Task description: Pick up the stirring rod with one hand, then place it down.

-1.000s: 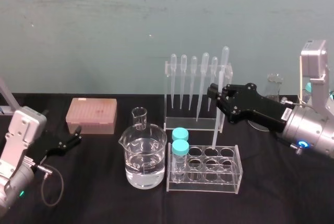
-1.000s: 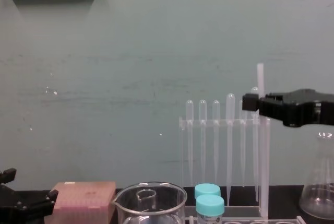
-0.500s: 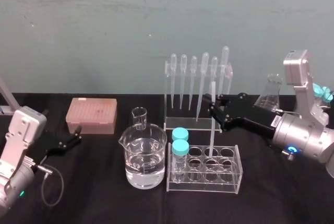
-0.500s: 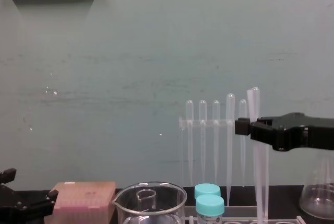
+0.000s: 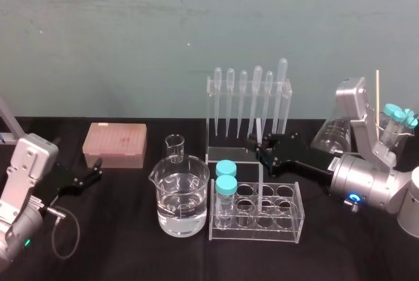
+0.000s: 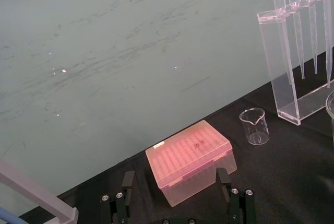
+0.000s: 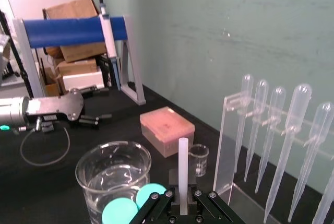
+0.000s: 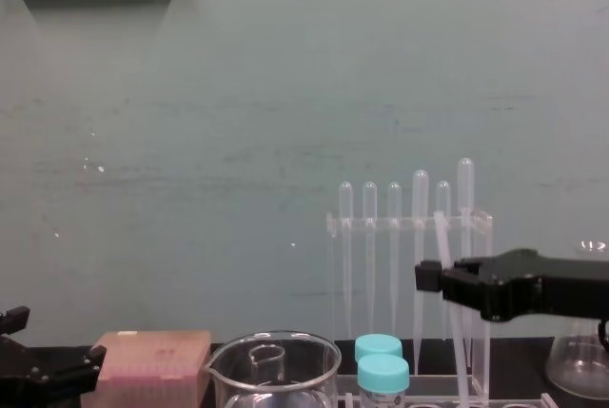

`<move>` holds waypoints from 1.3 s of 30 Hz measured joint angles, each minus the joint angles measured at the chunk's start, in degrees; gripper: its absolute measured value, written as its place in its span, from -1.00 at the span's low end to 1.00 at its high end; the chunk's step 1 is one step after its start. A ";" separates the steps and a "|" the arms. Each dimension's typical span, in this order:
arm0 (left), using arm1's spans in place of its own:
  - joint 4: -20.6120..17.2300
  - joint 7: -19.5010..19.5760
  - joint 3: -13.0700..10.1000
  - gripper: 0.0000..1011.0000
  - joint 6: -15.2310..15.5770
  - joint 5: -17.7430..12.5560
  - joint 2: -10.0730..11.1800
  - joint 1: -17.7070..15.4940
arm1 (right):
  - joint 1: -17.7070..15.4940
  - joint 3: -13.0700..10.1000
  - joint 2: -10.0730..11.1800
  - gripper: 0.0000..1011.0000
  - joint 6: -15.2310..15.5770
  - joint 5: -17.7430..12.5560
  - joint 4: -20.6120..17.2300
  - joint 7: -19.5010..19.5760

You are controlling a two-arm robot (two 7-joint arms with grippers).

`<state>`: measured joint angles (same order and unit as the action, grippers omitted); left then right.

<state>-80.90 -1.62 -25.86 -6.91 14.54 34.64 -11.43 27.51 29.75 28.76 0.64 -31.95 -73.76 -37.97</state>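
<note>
Low at the left of the table [image 5: 131, 242], the left gripper [image 5: 98, 168] rests with fingers apart beside the pink tip box [image 5: 114, 144]. Farther right, the right gripper [image 5: 260, 149] is clamped on the stirring rod [image 7: 183, 167]. The rod is slightly tilted, its lower end in the tube rack [image 5: 288, 227], before the pipette rack [image 5: 249, 107].

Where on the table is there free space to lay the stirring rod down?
Bare table lies between the left gripper and the large beaker, and along the front edge before the test tube rack. It is crowded where the right gripper holds the stirring rod, between that rack and the pipette rack.
</note>
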 joint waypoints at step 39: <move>0.00 0.00 0.00 0.98 0.00 0.00 0.00 0.00 | 0.13 0.22 -0.93 -0.18 0.46 1.66 1.63 0.42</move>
<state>-80.90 -1.62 -25.86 -6.91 14.55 34.65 -11.43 27.64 29.97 27.83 1.10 -30.29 -72.13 -37.55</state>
